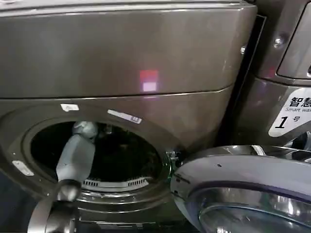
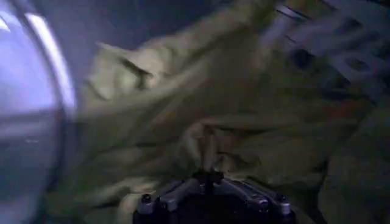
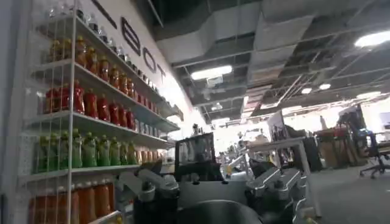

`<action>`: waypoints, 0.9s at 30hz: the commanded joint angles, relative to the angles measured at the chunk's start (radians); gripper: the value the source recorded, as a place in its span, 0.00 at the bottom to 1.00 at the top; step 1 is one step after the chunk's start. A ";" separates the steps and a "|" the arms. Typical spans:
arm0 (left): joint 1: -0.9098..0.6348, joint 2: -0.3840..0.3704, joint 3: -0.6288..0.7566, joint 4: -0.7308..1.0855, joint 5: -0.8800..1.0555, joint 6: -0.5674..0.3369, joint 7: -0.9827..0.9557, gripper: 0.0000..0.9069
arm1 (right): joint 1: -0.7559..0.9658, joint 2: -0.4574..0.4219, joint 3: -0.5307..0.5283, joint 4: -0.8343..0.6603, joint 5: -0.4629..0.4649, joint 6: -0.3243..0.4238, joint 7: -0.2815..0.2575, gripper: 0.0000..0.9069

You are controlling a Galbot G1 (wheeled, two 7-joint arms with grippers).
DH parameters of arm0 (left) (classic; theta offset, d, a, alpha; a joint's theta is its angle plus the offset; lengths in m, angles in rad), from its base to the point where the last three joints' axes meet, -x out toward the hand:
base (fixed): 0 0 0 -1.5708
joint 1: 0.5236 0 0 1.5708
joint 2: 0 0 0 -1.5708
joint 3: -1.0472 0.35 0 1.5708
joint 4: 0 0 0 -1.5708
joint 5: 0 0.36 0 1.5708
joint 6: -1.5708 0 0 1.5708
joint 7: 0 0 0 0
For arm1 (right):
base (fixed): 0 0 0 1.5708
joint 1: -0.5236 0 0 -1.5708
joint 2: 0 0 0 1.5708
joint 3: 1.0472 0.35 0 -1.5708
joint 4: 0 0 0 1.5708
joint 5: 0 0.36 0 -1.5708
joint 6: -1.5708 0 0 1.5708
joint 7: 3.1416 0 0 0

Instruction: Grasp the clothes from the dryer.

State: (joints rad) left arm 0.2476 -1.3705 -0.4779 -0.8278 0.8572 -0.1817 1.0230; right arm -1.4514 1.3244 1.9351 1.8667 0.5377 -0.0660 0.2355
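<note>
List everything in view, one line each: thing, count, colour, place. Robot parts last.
dryer: one, bronze-grey, front of the robot, porthole open
dryer door: one, silver-rimmed dark glass, swung open at right
clothes: one bundle, yellow-green, inside the drum
second machine: one, bronze-grey, right of the dryer
bottle shelves: one rack, red, green and orange bottles, right wrist view
left arm: one, grey, reaching into the drum
left gripper: one, dark, at the clothes
right gripper: one, grey, facing the room

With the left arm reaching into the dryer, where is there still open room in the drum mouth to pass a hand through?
The left arm fills the left side of the dryer mouth. The dark opening to its right, bordered by the rim and the open door, looks free. Deep inside it is crowded: the clothes bunch right ahead of the left gripper.
</note>
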 commanded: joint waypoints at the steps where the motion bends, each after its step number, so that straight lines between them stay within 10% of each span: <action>1: 0.025 -0.040 -0.009 -0.087 -0.297 0.219 -0.619 0.00 | 0.003 -0.003 -0.014 0.012 -0.001 -0.004 0.005 1.00; 12: 0.134 -0.100 -0.023 -0.299 -0.721 0.496 -1.015 0.00 | 0.000 0.000 -0.021 0.031 -0.009 -0.012 0.004 1.00; 27: 0.153 -0.105 -0.021 -0.311 -0.759 0.485 -1.030 0.00 | -0.022 -0.001 -0.008 0.018 -0.021 0.020 -0.003 1.00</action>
State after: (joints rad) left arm 0.3810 -1.4684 -0.4998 -1.1029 0.1768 0.2594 0.0815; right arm -1.4668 1.3219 1.9240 1.8880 0.5210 -0.0533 0.2341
